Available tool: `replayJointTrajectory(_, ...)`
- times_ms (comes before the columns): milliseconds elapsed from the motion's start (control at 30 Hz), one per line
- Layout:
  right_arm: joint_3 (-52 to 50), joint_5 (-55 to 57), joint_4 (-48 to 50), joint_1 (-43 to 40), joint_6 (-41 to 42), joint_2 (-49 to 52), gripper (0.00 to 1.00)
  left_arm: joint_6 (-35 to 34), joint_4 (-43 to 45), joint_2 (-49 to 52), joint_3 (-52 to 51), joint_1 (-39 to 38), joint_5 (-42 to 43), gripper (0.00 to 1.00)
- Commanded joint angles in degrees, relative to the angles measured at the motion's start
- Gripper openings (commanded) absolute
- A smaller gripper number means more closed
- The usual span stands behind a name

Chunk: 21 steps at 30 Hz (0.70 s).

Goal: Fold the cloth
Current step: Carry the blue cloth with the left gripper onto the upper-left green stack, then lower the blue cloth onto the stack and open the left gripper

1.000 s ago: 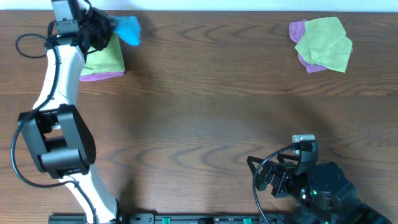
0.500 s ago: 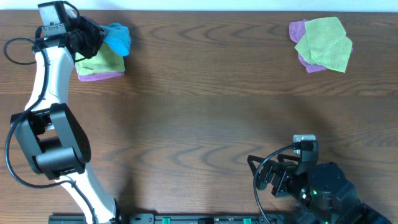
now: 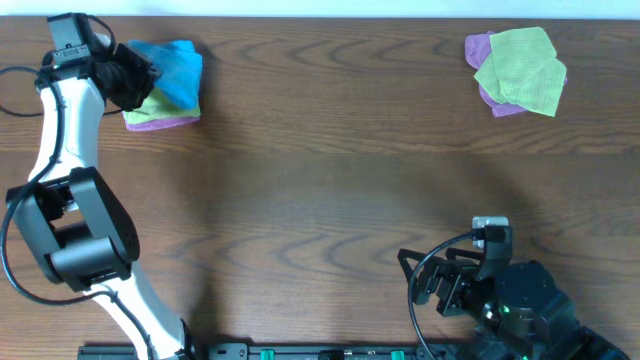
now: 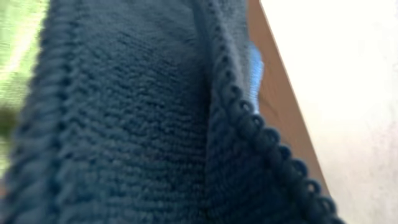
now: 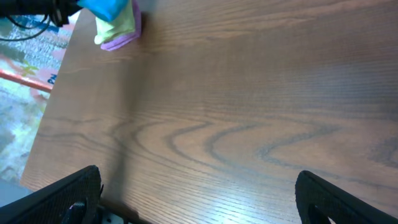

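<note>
A dark brown wooden table (image 3: 330,180) with a bold, swirling grain fills nearly the whole overhead view. In the right wrist view its surface looks matt, with a soft sheen toward the near edge. A narrow white strip of the room runs beyond the far edge. Past the table's left edge, the right wrist view shows a grey speckled floor (image 5: 18,130) crossed by a red-orange band (image 5: 25,81); what that band is cannot be told.

At the far left corner, the black left pincer (image 3: 135,75) on its white arm is clamped shut on the bright blue cloth (image 3: 172,68) of soft, looped towel fabric. The blue cloth is bunched. It spreads to the right from the pincer and lies over the top of a small stack, a lime-green cloth (image 3: 150,105) resting on a purple cloth (image 3: 160,123).

In the left wrist view the blue fabric fills most of the frame, very close and in shadow, with its looped hem stitching running diagonally. A sliver of green shows at the left. At the right are a strip of the brown table edge and a pale off-white surface (image 4: 348,93).

At the far right corner sits a second pile of cloths (image 3: 518,72), crumpled lime-green over purple, well apart from the blue cloth.

The right arm (image 3: 520,300) sits at the near right edge. The right pincer (image 5: 202,199) has its jaws spread wide with nothing between them. Its dark fingertips (image 5: 74,193) show at the bottom corners of its own view, above bare wood.
</note>
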Motion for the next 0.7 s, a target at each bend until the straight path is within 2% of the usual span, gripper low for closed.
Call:
replayJointTrajectory(0,-0.24,0.63,0.59,-0.28,1.03,0.07,0.99,2.54,-1.14,-0.42,1.27,0.22,-2.89,0.06)
replayJointTrajectory(267,-0.24,0.63,0.72,-0.28,1.01,0.07,0.99,2.47,-3.50,-0.39,0.31,0.20,-8.39,0.06)
replayJointTrajectory(667,-0.24,0.61,0.68,-0.28,1.01,0.07,0.99,2.45,5.31,-0.35,-8.37,0.11,-9.42,0.06)
